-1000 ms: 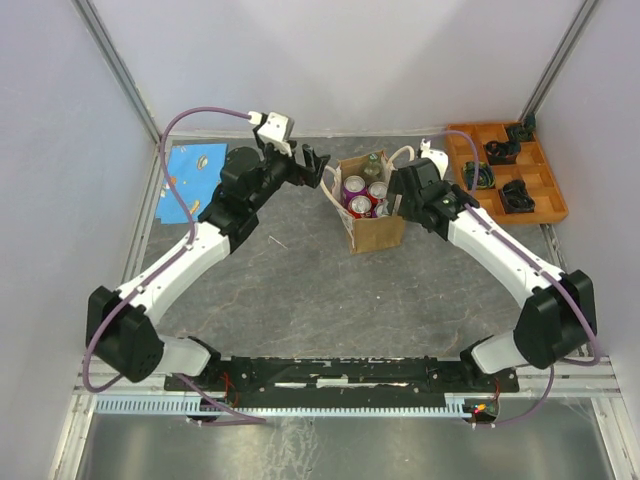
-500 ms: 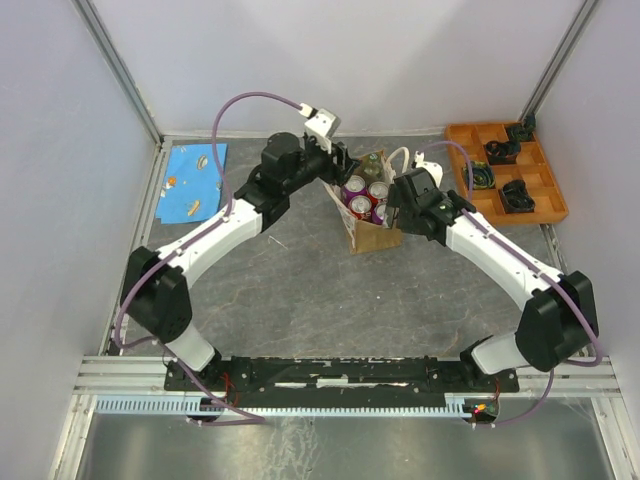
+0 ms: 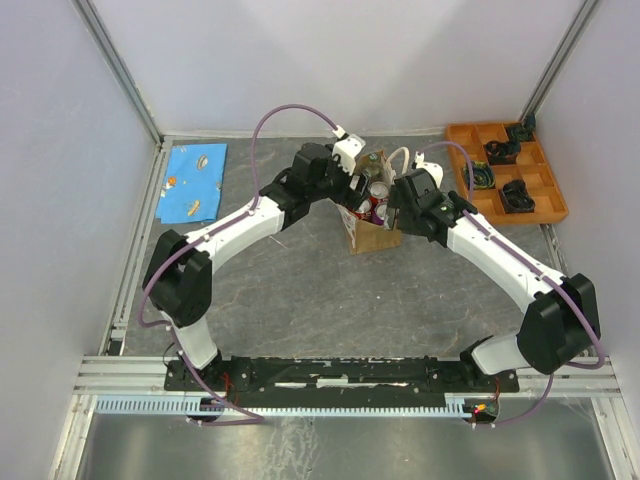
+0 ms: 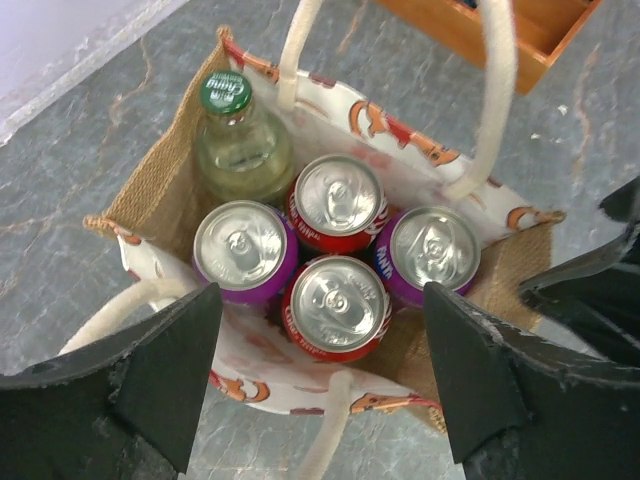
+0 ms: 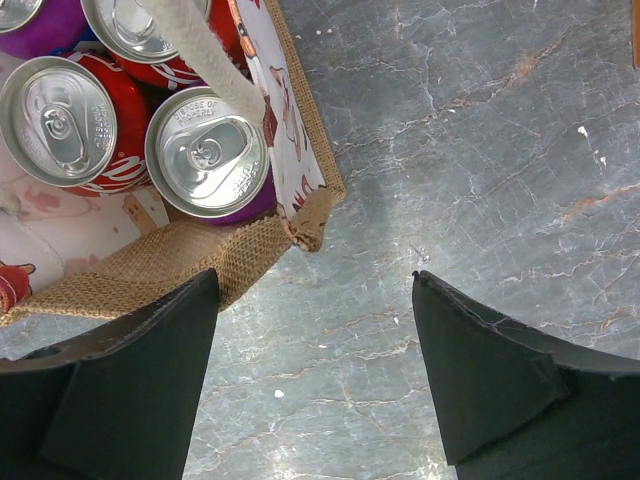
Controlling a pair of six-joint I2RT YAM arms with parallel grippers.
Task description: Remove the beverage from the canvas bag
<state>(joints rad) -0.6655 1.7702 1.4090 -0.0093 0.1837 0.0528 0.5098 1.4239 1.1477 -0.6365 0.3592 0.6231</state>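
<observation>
The left end effector hangs spread wide over the tan burlap canvas bag of red and purple soda cans. The right end effector, also spread, sits at the bag's three o'clock.

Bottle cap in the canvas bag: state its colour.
Green, with pale lettering. The bottle cap shows best in the left wrist view.

Rough woven tan burlap on the canvas bag with a smooth printed lining, soft cream rope handles, 4 cans with shiny metal tops, clear glossy glass bottle, matt grey marbled table, smooth orange tray
</observation>
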